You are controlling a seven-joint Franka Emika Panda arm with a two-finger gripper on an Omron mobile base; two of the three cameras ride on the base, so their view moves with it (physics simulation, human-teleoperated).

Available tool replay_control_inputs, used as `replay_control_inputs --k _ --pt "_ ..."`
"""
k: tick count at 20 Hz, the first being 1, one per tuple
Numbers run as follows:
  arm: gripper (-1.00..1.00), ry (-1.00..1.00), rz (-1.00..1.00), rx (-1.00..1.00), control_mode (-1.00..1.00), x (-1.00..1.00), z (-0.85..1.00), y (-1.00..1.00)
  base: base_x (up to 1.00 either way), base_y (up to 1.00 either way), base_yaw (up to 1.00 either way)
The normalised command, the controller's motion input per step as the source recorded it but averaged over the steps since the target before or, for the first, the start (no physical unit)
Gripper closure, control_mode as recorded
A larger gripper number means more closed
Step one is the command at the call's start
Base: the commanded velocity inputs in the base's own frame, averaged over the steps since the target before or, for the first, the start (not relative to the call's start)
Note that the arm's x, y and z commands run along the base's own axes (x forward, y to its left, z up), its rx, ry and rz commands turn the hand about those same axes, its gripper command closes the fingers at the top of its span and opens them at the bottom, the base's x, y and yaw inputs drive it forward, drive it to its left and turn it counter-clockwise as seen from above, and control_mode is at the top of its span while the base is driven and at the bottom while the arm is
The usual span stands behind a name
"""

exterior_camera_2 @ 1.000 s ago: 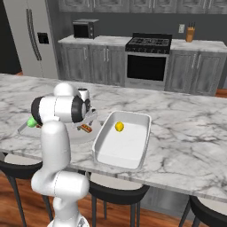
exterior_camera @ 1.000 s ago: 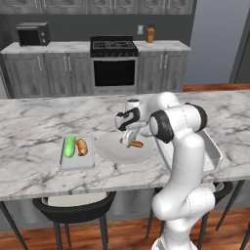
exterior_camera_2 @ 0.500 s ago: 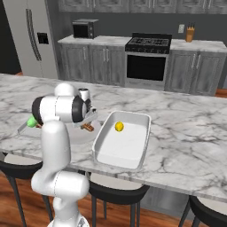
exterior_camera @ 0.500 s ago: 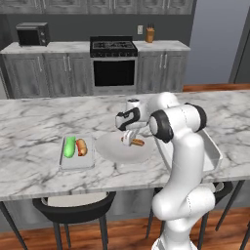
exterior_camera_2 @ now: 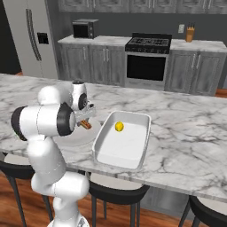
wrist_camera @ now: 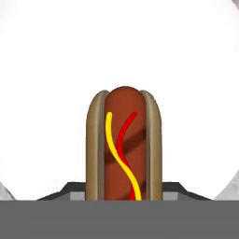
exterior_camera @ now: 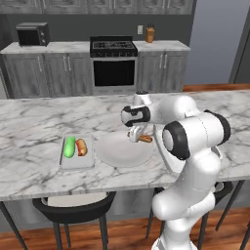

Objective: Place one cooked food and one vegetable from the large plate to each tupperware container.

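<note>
Hot dog: brown sausage in a tan bun with yellow and red sauce lines [wrist_camera: 124, 144], held in the gripper above the wide round pale plate [exterior_camera: 114, 151], at its edge toward the larger tray.
End effector: the white arm's two-finger end effector [exterior_camera: 136, 134] is directly over the hot dog, pointing down at it; the hand view looks straight along the bun. How far the fingers are apart as they grip the bun, I cannot tell.
Larger tray: shallow rectangular pale tupperware container [exterior_camera_2: 133, 148], just beside the plate on the side away from the smaller tray, holding one small round yellow item [exterior_camera_2: 119, 127].
Smaller tray: shallow rectangular pale container [exterior_camera: 66, 161], just beside the plate on its other side, holding a green vegetable [exterior_camera: 70, 146] and a second hot dog [exterior_camera: 81, 147].
Worktop: grey-veined white marble island [exterior_camera: 39, 127] carrying plate and both trays.
Step judged: taking the hot dog for the larger tray, which looks to lack cooked food.
Risk: an off-centre pinch on the soft rounded bun could let it roll or slip; a low carry could catch the tray's rim.
</note>
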Motion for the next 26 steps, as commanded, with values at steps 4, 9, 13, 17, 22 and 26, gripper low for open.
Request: replay_control_inputs --k 4,9,13,17,22,26 --pt "1.0 -0.11 -0.09 0.0 -1.0 -0.82 0.78 -0.59 0.0 0.0 0.0" --pt "1.0 -0.03 -0.18 0.0 -1.0 -0.65 0.24 -1.0 0.0 0.0 0.0" --pt "1.0 0.0 -0.29 0.0 -1.0 -0.12 0.09 -0.96 0.0 0.0 0.0" --pt "1.0 0.03 -0.35 0.0 -1.0 0.04 0.02 -0.83 0.0 0.0 0.0" --pt "1.0 0.02 -0.33 0.0 -1.0 0.3 0.0 -0.72 0.0 0.0 0.0" --pt "1.0 0.0 -0.33 0.03 -1.0 0.38 0.01 -0.44 0.0 0.0 0.0"
